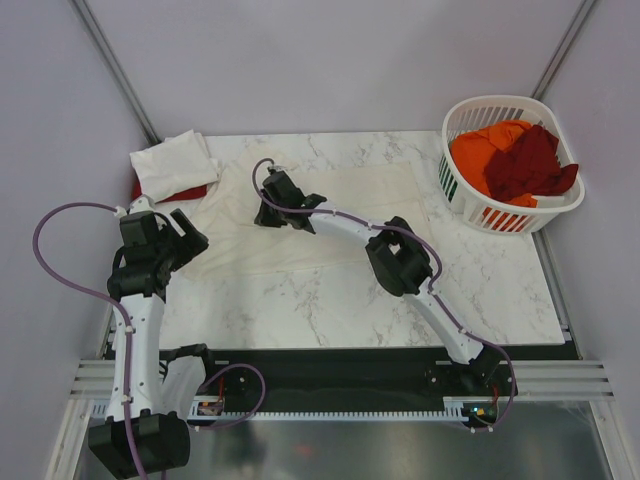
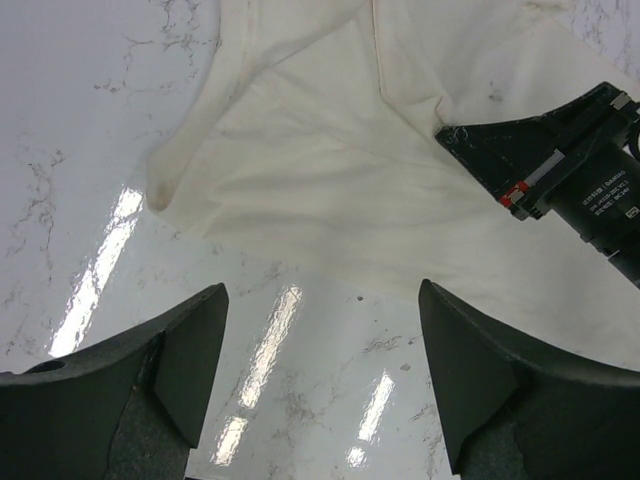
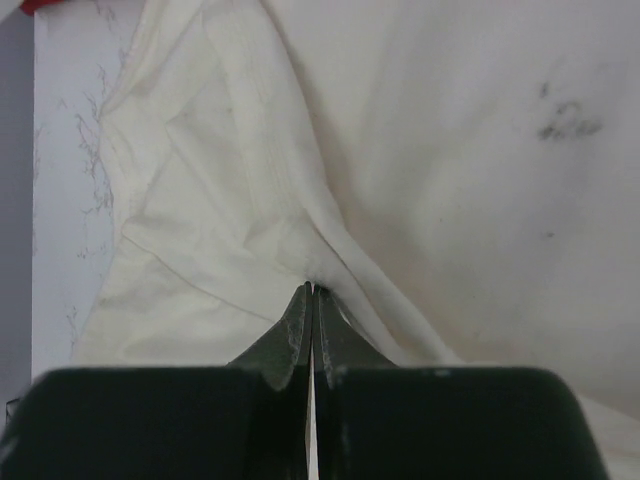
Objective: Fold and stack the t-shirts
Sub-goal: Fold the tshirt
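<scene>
Top external view | cream t-shirt [image 1: 345, 205] lies spread on the desk [image 1: 330, 300], left of the white basket [image 1: 497, 100] | right hand [image 3: 312, 295] pinched tight on a shirt fold, on the half away from the basket | left hand [image 2: 320, 290] fingers apart over bare desk, farther still from the basket, gripping nothing

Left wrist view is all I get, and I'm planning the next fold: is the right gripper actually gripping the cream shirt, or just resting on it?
Observer: Gripping. Right wrist view shows the right gripper shut on a raised pinch of the cream shirt.
Operator: Any finished stack yet?
Observer: A folded white shirt lies on a red garment at the far left corner of the table.
Operator: More to fold?
Observer: The basket at far right holds an orange garment and a dark red garment.
</scene>
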You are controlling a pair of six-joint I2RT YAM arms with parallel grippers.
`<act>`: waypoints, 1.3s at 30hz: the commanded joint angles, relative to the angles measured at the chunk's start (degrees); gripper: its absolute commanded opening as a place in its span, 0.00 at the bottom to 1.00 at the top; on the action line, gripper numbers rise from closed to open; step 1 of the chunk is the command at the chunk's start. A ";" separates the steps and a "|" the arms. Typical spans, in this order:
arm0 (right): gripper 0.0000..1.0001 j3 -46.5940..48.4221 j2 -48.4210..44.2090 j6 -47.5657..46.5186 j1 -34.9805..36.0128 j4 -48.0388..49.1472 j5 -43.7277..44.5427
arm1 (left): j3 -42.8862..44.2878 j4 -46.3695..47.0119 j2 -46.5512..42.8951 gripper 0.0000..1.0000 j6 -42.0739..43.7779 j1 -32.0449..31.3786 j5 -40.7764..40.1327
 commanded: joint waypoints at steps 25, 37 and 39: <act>0.82 -7.85 -9.92 -38.07 7.31 6.58 13.88 | -0.21 1.34 0.75 0.83 2.50 -0.10 1.22; 0.78 -3.64 -5.71 -41.94 10.39 4.21 20.92 | -0.21 1.42 0.57 0.82 2.50 -0.10 1.39; 0.74 -1.79 -4.04 -42.03 10.31 3.42 20.66 | -0.21 1.42 0.57 0.82 2.50 -0.10 1.31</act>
